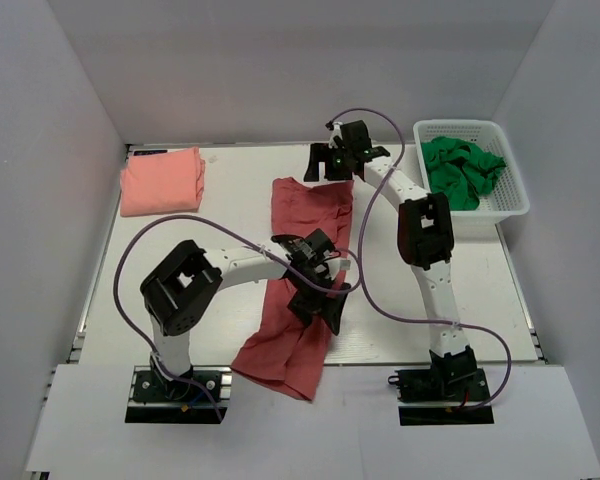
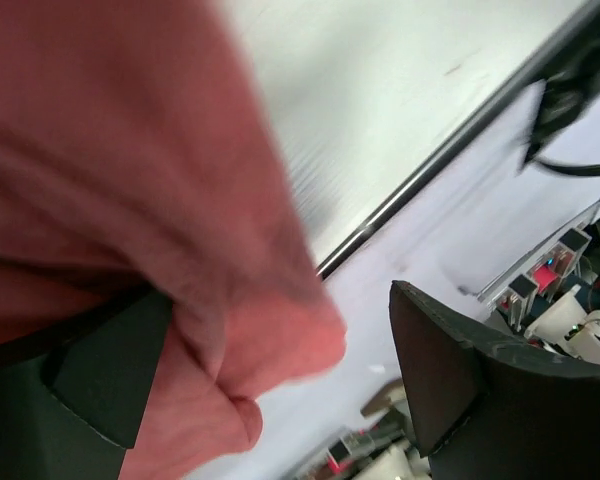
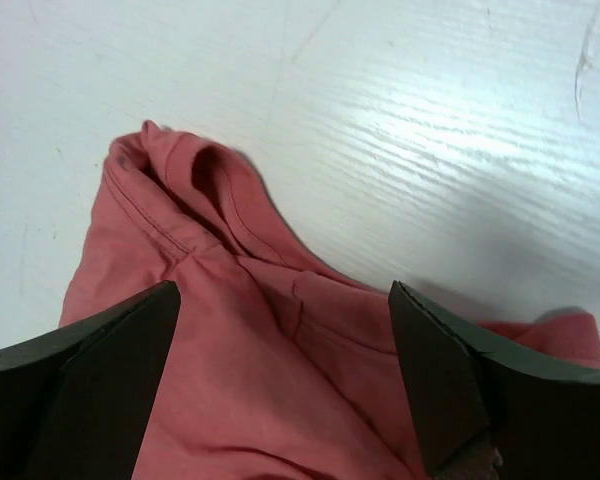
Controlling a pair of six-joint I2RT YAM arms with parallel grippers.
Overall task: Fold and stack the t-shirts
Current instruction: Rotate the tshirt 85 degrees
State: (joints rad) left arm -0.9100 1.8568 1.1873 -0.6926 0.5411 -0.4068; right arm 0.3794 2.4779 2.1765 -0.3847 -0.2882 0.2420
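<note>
The brick-red t-shirt (image 1: 298,280) lies crumpled in a long strip from near the table's back edge to its front edge, where its lower end hangs over. The salmon-pink t-shirt (image 1: 162,180) lies folded at the far left. My left gripper (image 1: 320,303) is open over the red shirt's middle. In the left wrist view the red cloth (image 2: 110,180) drapes over the left finger, and the right finger (image 2: 470,380) is bare. My right gripper (image 1: 327,166) is open just above the shirt's far edge. In the right wrist view its fingers (image 3: 110,385) straddle the cloth (image 3: 270,380) beside a hem fold.
A white basket (image 1: 510,205) holding green cloth (image 1: 462,170) stands at the far right. The table's front edge (image 1: 430,362) and a metal rail run just below the left gripper. White walls enclose the table on three sides.
</note>
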